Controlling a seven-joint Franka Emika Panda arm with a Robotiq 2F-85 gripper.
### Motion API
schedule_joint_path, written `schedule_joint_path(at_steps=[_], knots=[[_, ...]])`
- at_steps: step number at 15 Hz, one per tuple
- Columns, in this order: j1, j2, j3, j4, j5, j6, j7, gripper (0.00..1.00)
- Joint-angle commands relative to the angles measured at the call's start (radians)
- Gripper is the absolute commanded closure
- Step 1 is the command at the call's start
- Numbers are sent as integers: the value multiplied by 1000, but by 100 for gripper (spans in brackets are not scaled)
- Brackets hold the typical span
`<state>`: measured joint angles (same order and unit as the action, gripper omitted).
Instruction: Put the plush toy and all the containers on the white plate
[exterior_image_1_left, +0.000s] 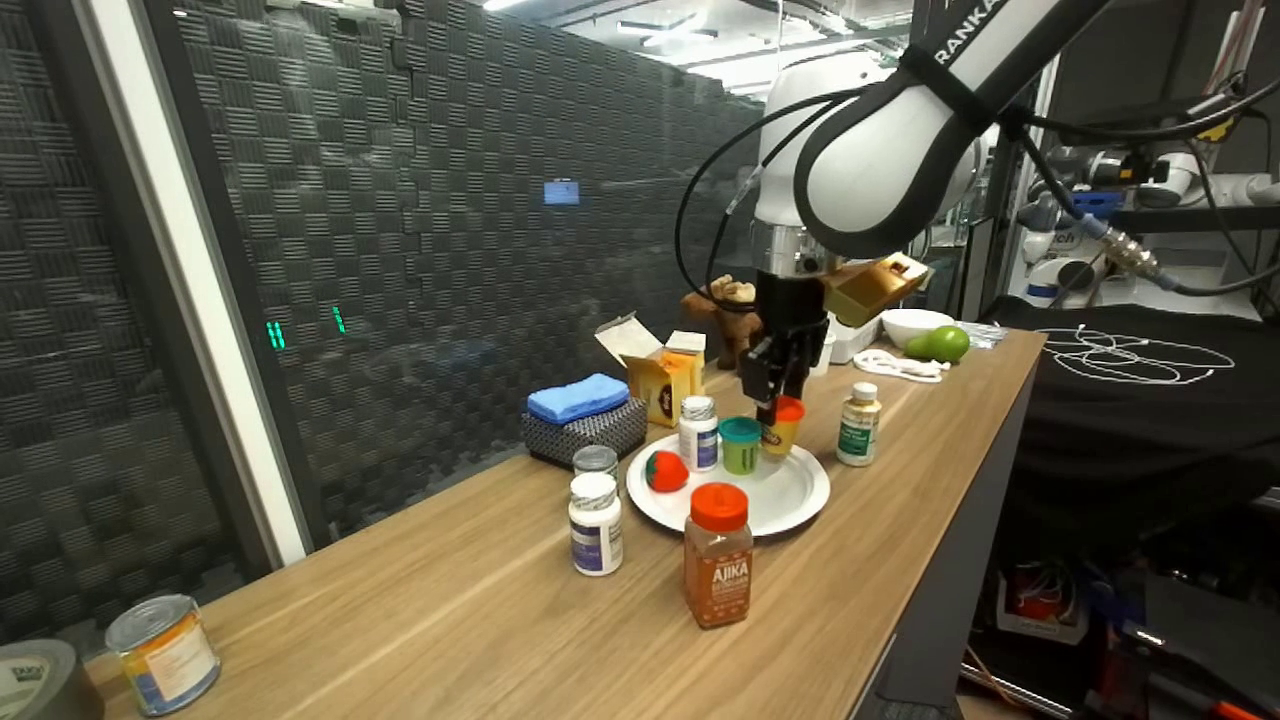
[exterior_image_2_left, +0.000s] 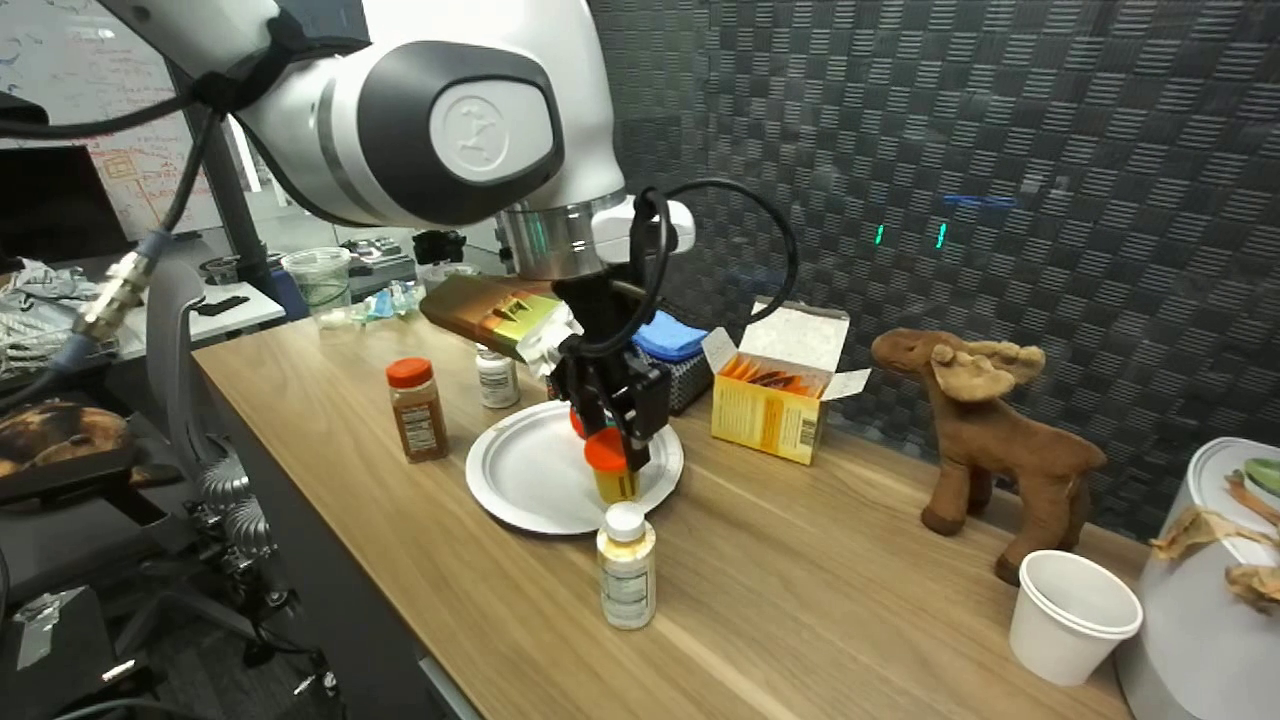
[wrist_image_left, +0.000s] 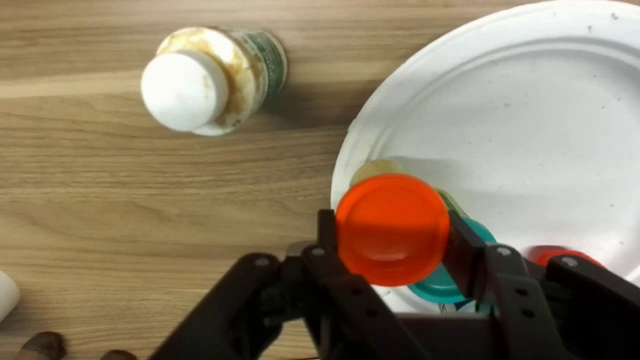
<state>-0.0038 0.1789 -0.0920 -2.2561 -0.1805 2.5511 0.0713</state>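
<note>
My gripper (wrist_image_left: 392, 225) is shut on a yellow tub (exterior_image_2_left: 617, 484) with an orange lid, its fingers against both sides. The tub is upright over the white plate (exterior_image_1_left: 800, 508); whether its base touches I cannot tell. On the plate are a teal-lidded green tub (exterior_image_1_left: 740, 452), a white pill bottle (exterior_image_1_left: 698, 440) and a red toy-like piece (exterior_image_1_left: 666, 472). Off the plate stand a red-lidded jar (exterior_image_1_left: 719, 575), a second white pill bottle (exterior_image_1_left: 596, 535), a grey-lidded can (exterior_image_1_left: 596, 459) and a white-capped bottle (exterior_image_2_left: 627, 580). The plush toy (exterior_image_2_left: 1000, 430), a brown moose, stands toward the wall.
An opened yellow box (exterior_image_2_left: 765, 415) and a black box (exterior_image_1_left: 590, 430) topped by a blue cloth (exterior_image_1_left: 578, 397) sit between plate and wall. White paper cups (exterior_image_2_left: 1075, 620) are near the moose. A can (exterior_image_1_left: 165, 660) and a tape roll (exterior_image_1_left: 45, 685) lie at the table's near end.
</note>
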Motion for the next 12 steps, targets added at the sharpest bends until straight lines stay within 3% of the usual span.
schedule_joint_path(at_steps=[1, 12], knots=[[16, -53, 1, -61, -63, 33, 72, 71], [12, 3, 35, -28, -13, 16, 33, 71]])
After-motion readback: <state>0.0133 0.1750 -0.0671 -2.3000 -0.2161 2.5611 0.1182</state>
